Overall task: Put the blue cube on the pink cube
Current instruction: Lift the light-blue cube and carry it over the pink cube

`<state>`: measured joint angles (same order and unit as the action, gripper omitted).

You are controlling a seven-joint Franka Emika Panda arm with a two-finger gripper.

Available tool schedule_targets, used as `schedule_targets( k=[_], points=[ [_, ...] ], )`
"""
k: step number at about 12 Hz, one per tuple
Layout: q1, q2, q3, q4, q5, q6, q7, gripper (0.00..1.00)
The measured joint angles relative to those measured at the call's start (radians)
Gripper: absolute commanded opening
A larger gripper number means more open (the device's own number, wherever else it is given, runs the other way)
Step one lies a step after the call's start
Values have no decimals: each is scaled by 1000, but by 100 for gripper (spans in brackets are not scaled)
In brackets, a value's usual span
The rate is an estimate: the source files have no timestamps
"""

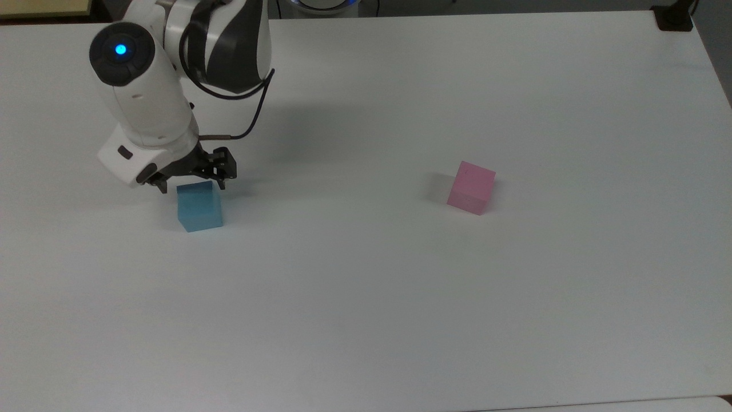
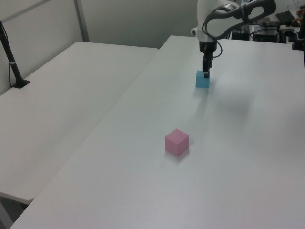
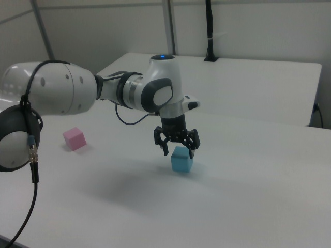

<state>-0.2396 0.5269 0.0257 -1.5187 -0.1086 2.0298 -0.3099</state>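
From my station, starting at the top view's left, I see the white arm (image 1: pixel 143 97) reaching down over the table (image 1: pixel 400 297), with a blue light lit on its upper joint. Its gripper (image 1: pixel 192 187) hangs directly above the blue cube (image 1: pixel 199 207), fingers spread wide, one fingertip off each side of the cube's top face; in the right view the gripper (image 3: pixel 178 150) straddles the top of the blue cube (image 3: pixel 182 159) with its tips about level with the upper edges, and I cannot tell whether they touch it. Nothing is held. The blue cube sits flat on the table, and being a cube it has no long axis I can name; in the top view it is turned slightly, with one side facing the bottom edge. In the left view the gripper (image 2: pixel 206 73) comes straight down onto the blue cube (image 2: pixel 202 79). Moving to the top view's right, the pink cube (image 1: pixel 471 187) rests flat on the table, well apart from the blue one, turned more noticeably. In the left view the pink cube (image 2: pixel 177 142) lies nearer the camera, and in the right view the pink cube (image 3: pixel 74 138) sits at the right view's left.
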Motion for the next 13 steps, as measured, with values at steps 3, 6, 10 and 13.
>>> schedule_targets(
  k=[3, 6, 10, 13],
  points=[
    [19, 38, 0, 0, -14, 54, 0, 22],
    [61, 36, 5, 18, -18, 65, 83, 21],
    [233, -66, 22, 50, 7, -42, 265, 24],
    [422, -103, 28, 80, 30, -119, 414, 24]
  ],
)
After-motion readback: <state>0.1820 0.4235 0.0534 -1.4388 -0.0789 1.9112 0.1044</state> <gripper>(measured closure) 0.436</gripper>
